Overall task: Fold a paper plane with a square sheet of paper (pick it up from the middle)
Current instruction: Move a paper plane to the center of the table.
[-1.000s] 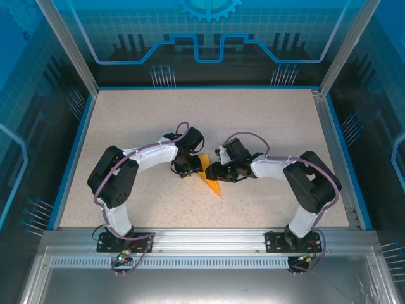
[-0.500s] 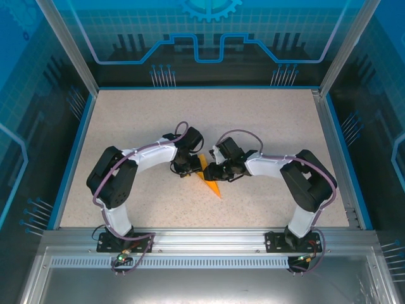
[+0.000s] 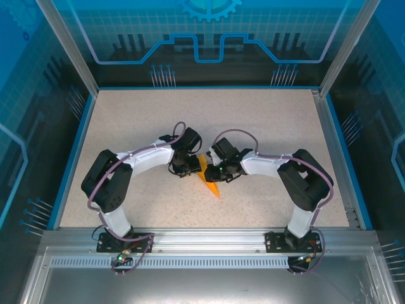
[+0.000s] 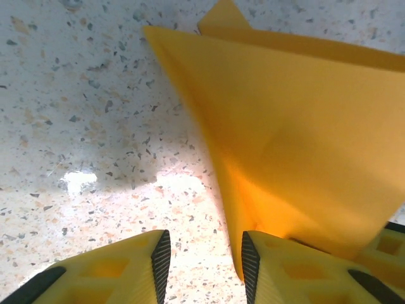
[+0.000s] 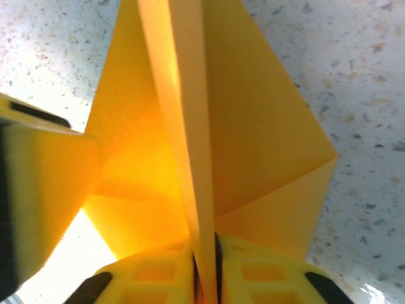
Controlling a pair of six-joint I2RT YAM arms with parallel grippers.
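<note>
The paper plane (image 3: pixel 212 185) is found near the middle of the table (image 3: pixel 126 126), a little toward the table's near edge, with its pointed end aimed at that edge. It is only partly made: a raised centre ridge (image 5: pixel 186 126) and two sloping wings are seen, and the creases look soft. Within the last second the right claw (image 5: pixel 205 271), which stood half spread, has been brought together, and the ridge is now pinched between its pads just right of the table's middle. Both claws have stayed at about the same place over the table. The left claw (image 4: pixel 202 266), just left of the table's middle, is held partly spread; bare table is seen between its pads, and one wing rests against the outer side of one finger, so nothing is judged to be gripped there. The fresh pinch suggests that the centre fold is being secured, so that a wing can next be pressed down by the free claw. A slip or a tear at the thin ridge is the likely risk.
</note>
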